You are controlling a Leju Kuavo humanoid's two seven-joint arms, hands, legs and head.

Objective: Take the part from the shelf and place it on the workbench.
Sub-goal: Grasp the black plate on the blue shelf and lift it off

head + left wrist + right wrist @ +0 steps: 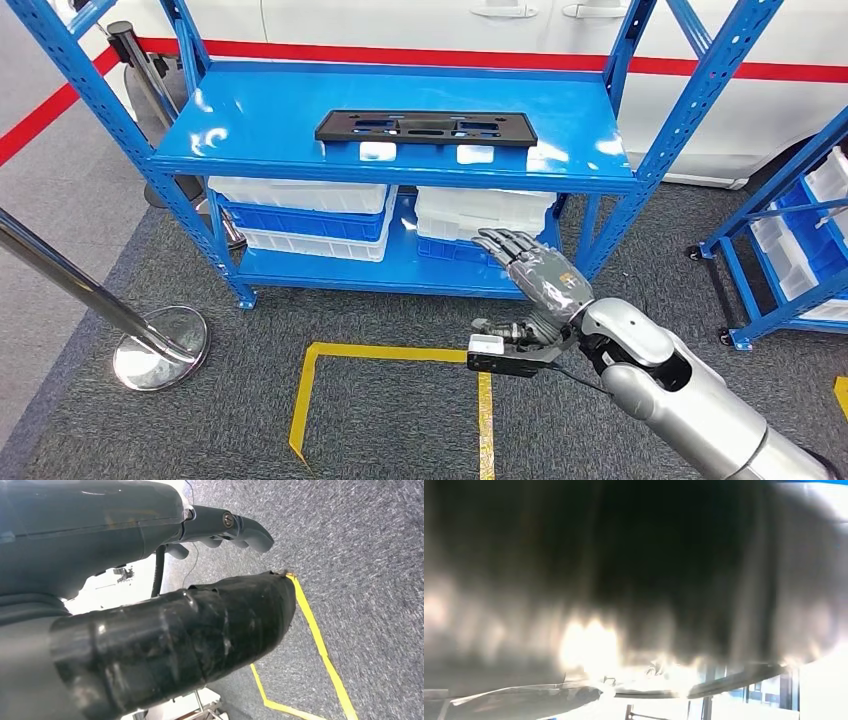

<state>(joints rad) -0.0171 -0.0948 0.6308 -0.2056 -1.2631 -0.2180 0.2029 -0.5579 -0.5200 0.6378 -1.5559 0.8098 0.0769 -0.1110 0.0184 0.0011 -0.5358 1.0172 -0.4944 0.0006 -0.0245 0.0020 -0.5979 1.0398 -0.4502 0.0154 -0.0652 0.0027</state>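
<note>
Resting on shelf (250, 125), one part (426, 127), right hand (530, 280) apart

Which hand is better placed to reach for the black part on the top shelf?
Right, probably. The right hand is raised in front of the blue shelf, empty with fingers apart, below the black part. The left hand hangs over the carpet.

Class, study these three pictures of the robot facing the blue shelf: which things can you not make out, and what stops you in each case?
- Right hand, right wrist view: motion blur hides the fingers.
- Left hand, left wrist view: a dark taped cover hides most of it; the fingers look extended.
- White and blue plastic bins, head view: contents hidden by lids and stacking.
- Flat black rectangular plastic part, head view: its slots are too small to read.
</note>
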